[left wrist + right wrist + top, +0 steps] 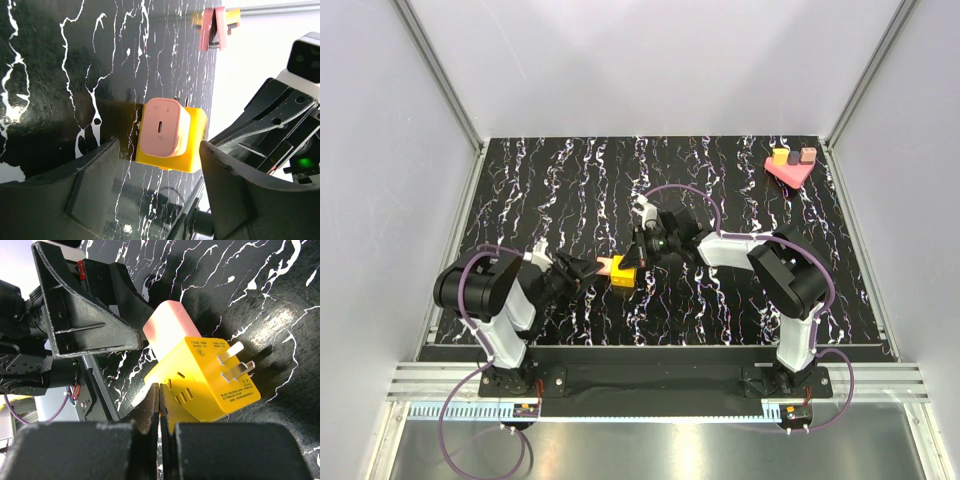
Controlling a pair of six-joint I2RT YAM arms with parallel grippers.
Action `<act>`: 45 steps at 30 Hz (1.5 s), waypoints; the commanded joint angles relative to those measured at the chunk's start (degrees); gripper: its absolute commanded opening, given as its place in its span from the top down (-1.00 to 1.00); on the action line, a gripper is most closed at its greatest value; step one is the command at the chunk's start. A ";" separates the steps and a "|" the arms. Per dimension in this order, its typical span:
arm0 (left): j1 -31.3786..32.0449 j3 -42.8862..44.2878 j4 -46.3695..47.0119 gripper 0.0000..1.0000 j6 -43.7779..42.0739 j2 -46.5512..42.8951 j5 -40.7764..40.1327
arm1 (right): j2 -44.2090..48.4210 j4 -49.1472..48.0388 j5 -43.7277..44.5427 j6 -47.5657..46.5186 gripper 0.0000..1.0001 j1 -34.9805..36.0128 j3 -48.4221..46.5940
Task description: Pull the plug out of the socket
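Pins of the plug (167, 325) sit hidden inside the socket (200, 385). Its label (214, 347) is too small to read; the right fingers (75, 450) blur at the edge.

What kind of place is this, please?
Probably a robot test cell in a lab: plain white walls on aluminium rails, a black marbled table, and a left arm and right arm bolted at its near edge.

Bright, even overhead light fills the top view, while the glossy black table (570, 180) shows a pale glare patch in the right wrist view, the yellow socket (192, 145) throws a dark shadow beside it, and the near left fingers (85, 200) blur softly.
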State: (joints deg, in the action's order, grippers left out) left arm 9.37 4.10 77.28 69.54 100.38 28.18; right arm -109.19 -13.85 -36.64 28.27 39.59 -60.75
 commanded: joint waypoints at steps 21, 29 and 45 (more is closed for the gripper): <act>16.38 -4.45 18.35 -0.30 6.93 -3.61 -34.42 | -0.68 3.03 3.33 -1.73 1.00 0.22 0.28; 17.00 -3.31 18.26 -0.20 5.52 -4.05 -34.16 | -0.85 3.56 3.60 -1.90 1.00 0.31 0.02; 17.00 -3.31 18.35 0.74 5.53 -4.31 -35.21 | -0.24 9.61 12.46 -1.29 1.00 0.84 -0.42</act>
State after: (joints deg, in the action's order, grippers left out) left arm 26.20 3.25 75.11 77.49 96.25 -3.79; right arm -109.08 -12.82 -34.33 28.82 39.99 -61.23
